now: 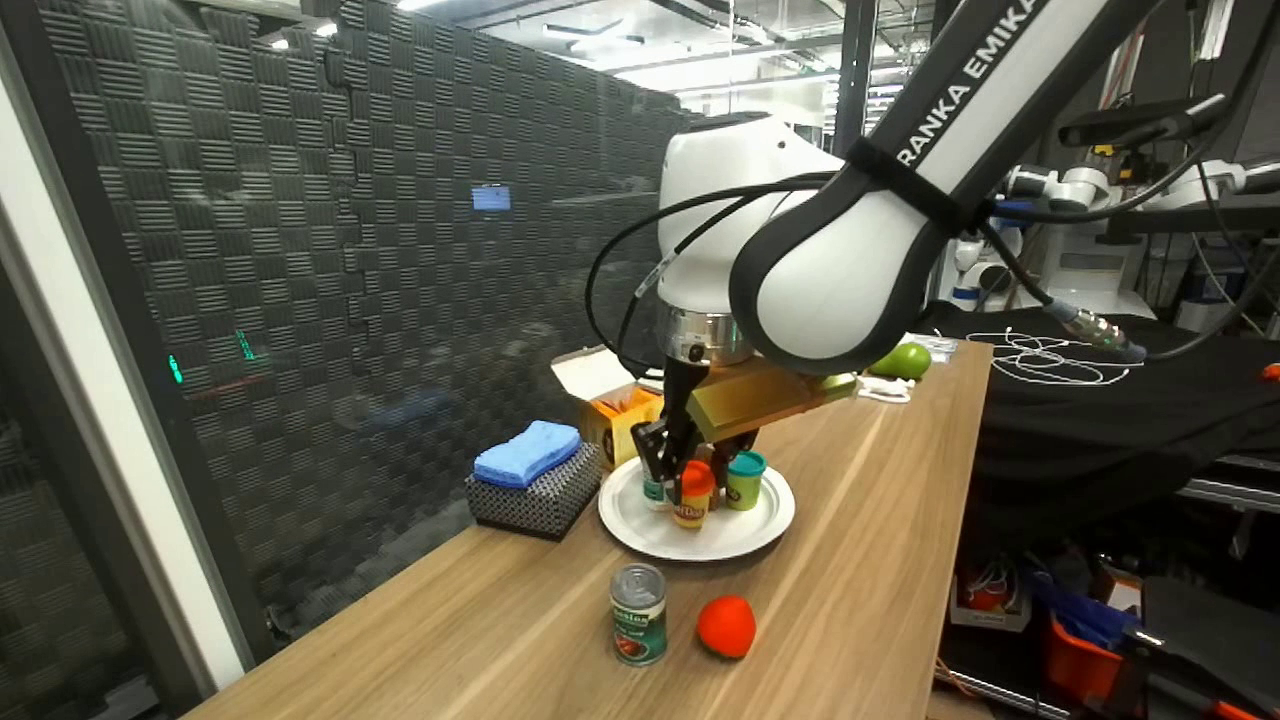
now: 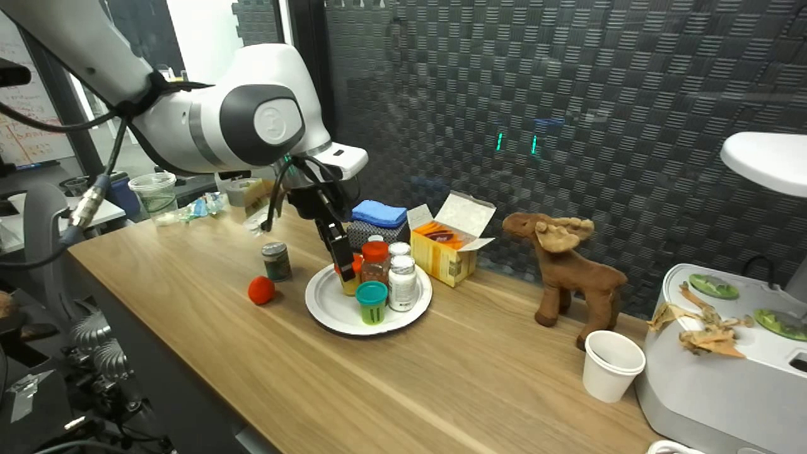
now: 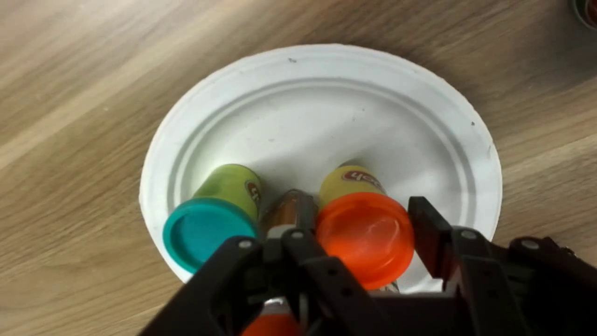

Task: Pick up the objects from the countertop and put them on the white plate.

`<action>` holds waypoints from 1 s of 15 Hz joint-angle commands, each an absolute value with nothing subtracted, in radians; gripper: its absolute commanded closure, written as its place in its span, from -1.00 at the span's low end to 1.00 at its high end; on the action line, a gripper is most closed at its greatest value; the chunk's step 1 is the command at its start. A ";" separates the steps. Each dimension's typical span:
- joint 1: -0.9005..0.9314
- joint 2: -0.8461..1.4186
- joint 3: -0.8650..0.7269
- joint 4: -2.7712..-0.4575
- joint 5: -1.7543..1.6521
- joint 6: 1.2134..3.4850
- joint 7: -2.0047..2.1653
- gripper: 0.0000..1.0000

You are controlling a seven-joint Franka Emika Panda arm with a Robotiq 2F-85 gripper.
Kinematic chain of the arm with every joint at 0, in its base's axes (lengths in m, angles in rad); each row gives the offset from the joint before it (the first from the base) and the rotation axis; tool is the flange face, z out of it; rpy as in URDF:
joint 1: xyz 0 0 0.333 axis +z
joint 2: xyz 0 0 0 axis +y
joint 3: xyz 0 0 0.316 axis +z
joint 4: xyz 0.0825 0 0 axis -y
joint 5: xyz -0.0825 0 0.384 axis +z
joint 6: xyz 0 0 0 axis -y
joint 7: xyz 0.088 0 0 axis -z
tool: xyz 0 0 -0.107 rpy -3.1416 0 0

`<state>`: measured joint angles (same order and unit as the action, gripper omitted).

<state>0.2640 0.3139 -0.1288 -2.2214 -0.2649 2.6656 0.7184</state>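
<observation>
Wooden countertop (image 1: 850, 500), white plate (image 3: 326, 121) on it; claw (image 3: 361, 233) partway spread, pinching orange-lidded yellow tub (image 3: 359, 210).

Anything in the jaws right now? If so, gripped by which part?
Yes: the yellow tub, gripped by its orange lid, with the jaws closed on opposite sides of the lid.

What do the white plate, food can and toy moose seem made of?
White plate: probably matte moulded paper fibre, given its pressed-looking rim; plastic possible.
Food can: likely metal, by its shiny silvery top.
Toy moose: likely plush fabric, dull brown with puffy antlers.
</observation>
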 commanded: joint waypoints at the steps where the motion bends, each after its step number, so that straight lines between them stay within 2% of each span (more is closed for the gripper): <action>1: 0.235 0.334 -0.093 -2.187 -0.228 2.654 0.685 0.43; 12: 0.229 0.422 -0.056 -2.052 -0.138 2.614 0.658 0.43; 13: 0.231 0.435 -0.055 -2.039 -0.134 2.606 0.654 0.27; 14: 0.235 0.445 -0.056 -2.029 -0.136 2.599 0.656 -0.42; 15: 0.238 0.448 -0.058 -2.022 -0.139 2.593 0.660 -0.56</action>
<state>0.2397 0.4181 -0.0684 -2.0761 -0.1634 2.6275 0.6834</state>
